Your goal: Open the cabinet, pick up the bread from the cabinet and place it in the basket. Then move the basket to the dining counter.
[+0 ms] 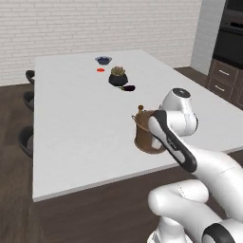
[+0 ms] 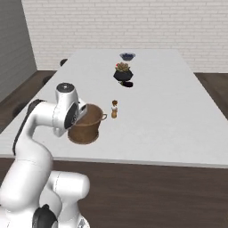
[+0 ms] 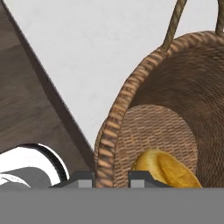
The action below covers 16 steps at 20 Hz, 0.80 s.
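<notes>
The round brown woven wicker basket (image 3: 175,109) shows a ribbed weave, and the small golden-orange bun (image 3: 168,168) lies inside it. The large rectangular worktop (image 1: 76,114) is plain white; the brick wall (image 2: 111,26) behind is whitish, the plank floor (image 1: 12,118) dark brown.

Far down the white top I see a dark bowl (image 1: 103,60), with a small red disc (image 1: 100,70) just in front of it. Nearer me stands a potted plant (image 2: 122,71) in a black pot, a small dark object (image 2: 128,84) beside it. A little brown shaker (image 2: 114,109) stands alone. Dark stools (image 1: 27,100) line the left side.
</notes>
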{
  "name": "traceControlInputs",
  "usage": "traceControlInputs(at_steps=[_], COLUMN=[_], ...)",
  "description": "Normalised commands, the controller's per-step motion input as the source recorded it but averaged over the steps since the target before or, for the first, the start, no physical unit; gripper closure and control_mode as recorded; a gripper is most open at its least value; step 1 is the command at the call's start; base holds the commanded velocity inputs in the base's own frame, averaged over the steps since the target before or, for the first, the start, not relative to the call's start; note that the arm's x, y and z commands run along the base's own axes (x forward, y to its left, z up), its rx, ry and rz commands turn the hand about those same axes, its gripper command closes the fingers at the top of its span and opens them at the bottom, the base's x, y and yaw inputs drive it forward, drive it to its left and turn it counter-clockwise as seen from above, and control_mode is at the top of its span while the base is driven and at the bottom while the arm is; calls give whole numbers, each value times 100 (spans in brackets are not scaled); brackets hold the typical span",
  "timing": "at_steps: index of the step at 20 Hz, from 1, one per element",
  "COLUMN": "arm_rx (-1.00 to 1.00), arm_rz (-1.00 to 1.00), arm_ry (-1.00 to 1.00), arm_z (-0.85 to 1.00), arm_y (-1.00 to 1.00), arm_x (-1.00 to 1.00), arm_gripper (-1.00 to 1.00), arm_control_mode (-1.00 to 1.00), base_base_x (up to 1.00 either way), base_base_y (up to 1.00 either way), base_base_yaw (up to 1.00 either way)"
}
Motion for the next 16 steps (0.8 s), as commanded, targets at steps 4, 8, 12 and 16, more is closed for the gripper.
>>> traceControlInputs(at_steps=[4, 8, 12, 16], arm_rx=[0, -4, -5, -3], arm_rz=[12, 1, 0, 0], arm_ry=[5, 0, 0, 0], arm_z=[-68, -60, -48, -31], arm_y=[5, 4, 4, 2], arm_x=[100, 97, 72, 40], arm_gripper=[100, 100, 100, -100], arm_control_mode=[-100, -100, -100, -100], base_base_x=[0, 0, 0, 0], base_base_y=[0, 0, 0, 0], base_base_yaw=[0, 0, 0, 0])
